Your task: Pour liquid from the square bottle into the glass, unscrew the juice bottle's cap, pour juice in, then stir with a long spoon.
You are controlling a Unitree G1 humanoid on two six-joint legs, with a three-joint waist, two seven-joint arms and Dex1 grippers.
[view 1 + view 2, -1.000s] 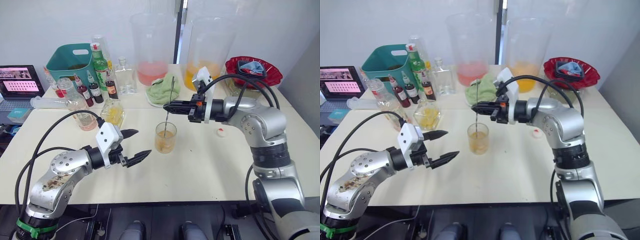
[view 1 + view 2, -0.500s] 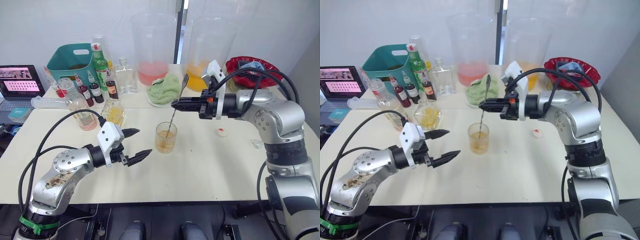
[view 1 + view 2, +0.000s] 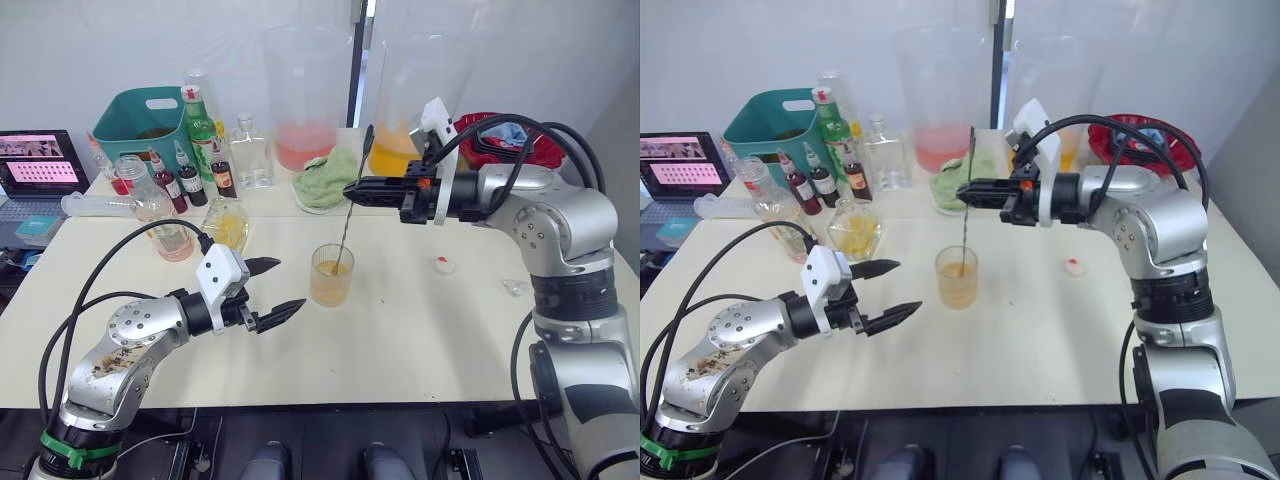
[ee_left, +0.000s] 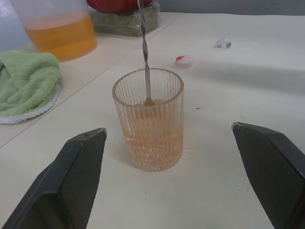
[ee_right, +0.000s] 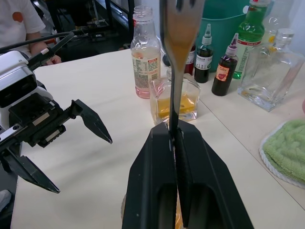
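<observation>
I read this as the last step; the glass (image 3: 332,276) stands near the middle of the table (image 3: 420,340) holding orange-pink liquid to well over half its height, so both pours look finished; the square bottle (image 3: 227,226) sits behind and to my left of the glass with some yellow liquid in it, and the juice bottle (image 5: 145,59) stands uncapped just beyond it with pink juice at its bottom; the cap (image 3: 443,265) lies on the table to the right of the glass, well apart from it; what remains is the stirring itself, and I cannot tell from here how well mixed the drink is.

My right gripper (image 3: 352,190) is clamped on the upper stem of the long spoon (image 3: 966,195), fingers pressed together with the stem between them; the spoon's long axis runs nearly vertical, handle end up and tipped slightly to the right in the left eye view, bowl end down inside the glass at about the liquid's surface, seemingly near the far wall.

My left gripper (image 3: 272,290) hovers spread wide and empty, just left of the glass, its fingers (image 4: 76,176) pointing toward it without touching.
</observation>
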